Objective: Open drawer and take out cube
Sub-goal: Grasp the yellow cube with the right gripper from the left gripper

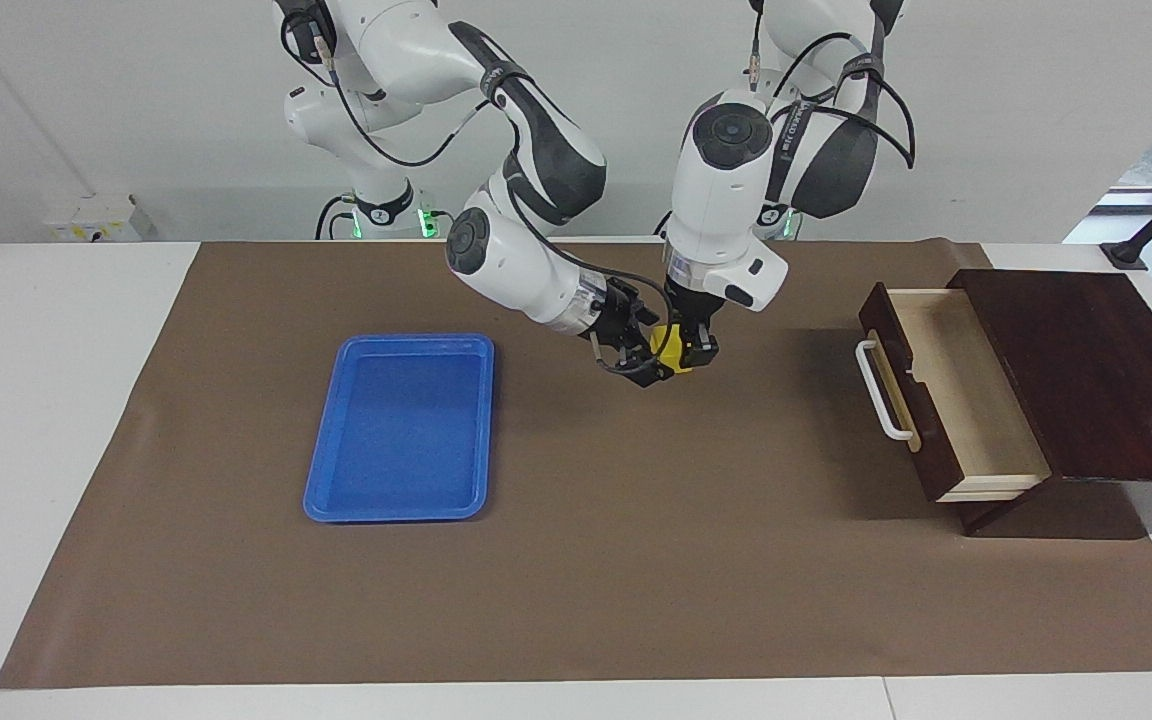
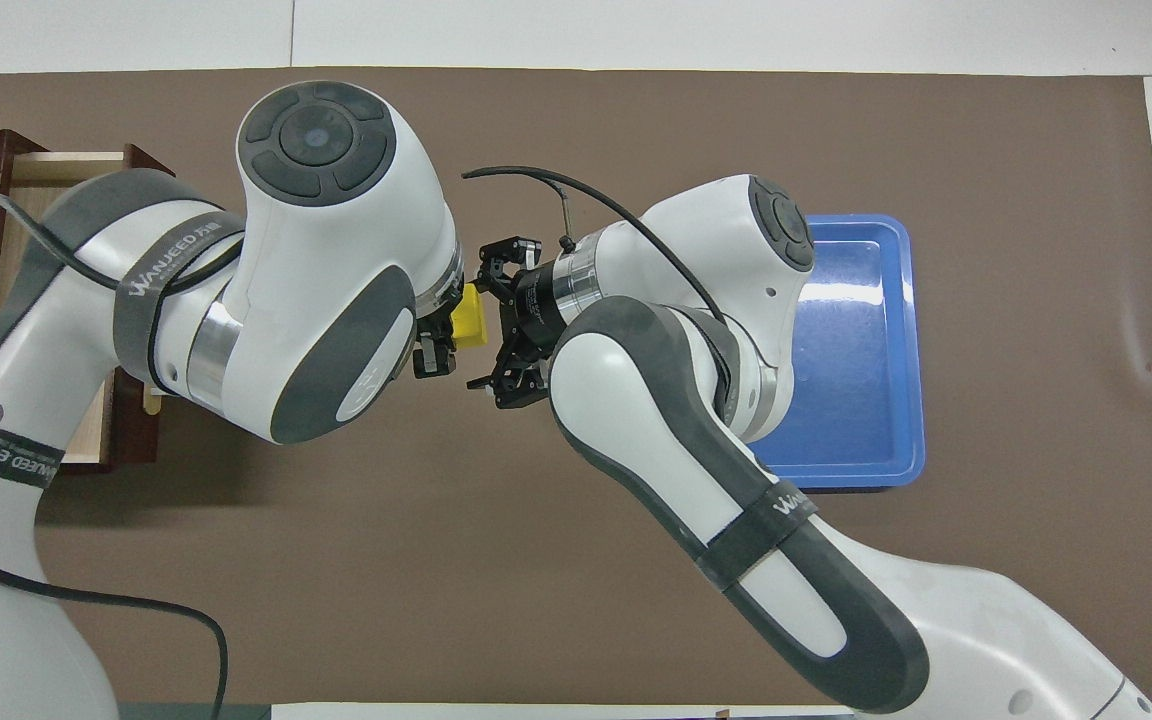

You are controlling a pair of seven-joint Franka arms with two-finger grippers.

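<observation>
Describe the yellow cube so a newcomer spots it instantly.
Start at the brown table mat, between the flat blue plastic tray and the open dark wooden drawer. Above mid-mat, the left end effector grips a small bright yellow solid cube, the open right end effector alongside. It is the only yellow thing.
</observation>
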